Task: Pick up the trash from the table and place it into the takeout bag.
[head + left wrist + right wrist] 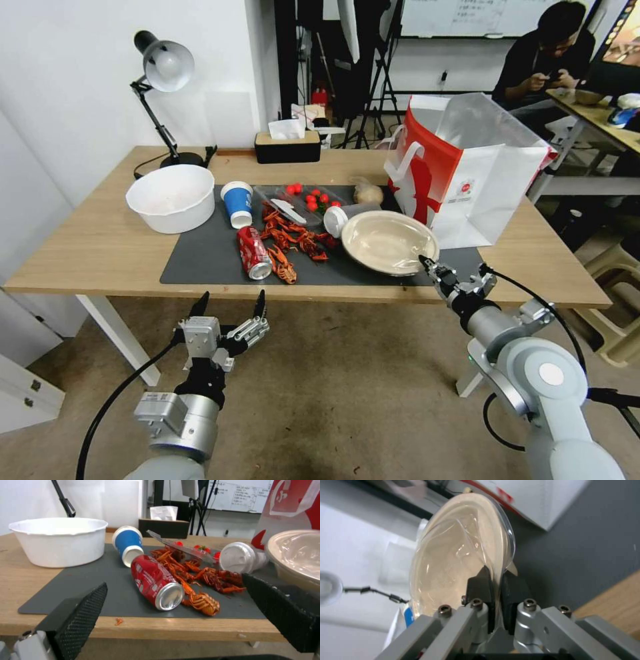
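- Many pieces of trash lie on the long light-wood table (100, 253), all on or at the edge of its dark grey rectangular mat (213, 257); none is judged to be inside the bag yet, though the bag's interior is hidden.
- Tall white paper takeout bag with a red side panel (470, 177): stands upright at about 2 o'clock from the mat's centre, mouth open.
- Beige shallow bowl lined with clear film (388, 241): sits at 4 o'clock on the mat, just beside the bag. The right gripper (431, 266) has its jaws closed narrowly on the bowl's near rim, one pad inside and one outside, as the right wrist view shows (495, 593). The bowl appears to rest on the mat, not yet lifted.
- Red soda can (254, 252): on its side at 7 o'clock, touching scattered red crayfish shells (293, 240).
- Blue paper cup (237, 203): at 10 o'clock.
- White-lidded grey cup (347, 217): tipped over, near centre, touching the bowl.
- Small clear plastic bag (367, 193): at 1 o'clock, beside the takeout bag.
- Left gripper (229, 305): hovers before the table's near edge, jaws wide, holding nothing.
- Large white round tub (171, 197): at 9 o'clock, partly off the mat.
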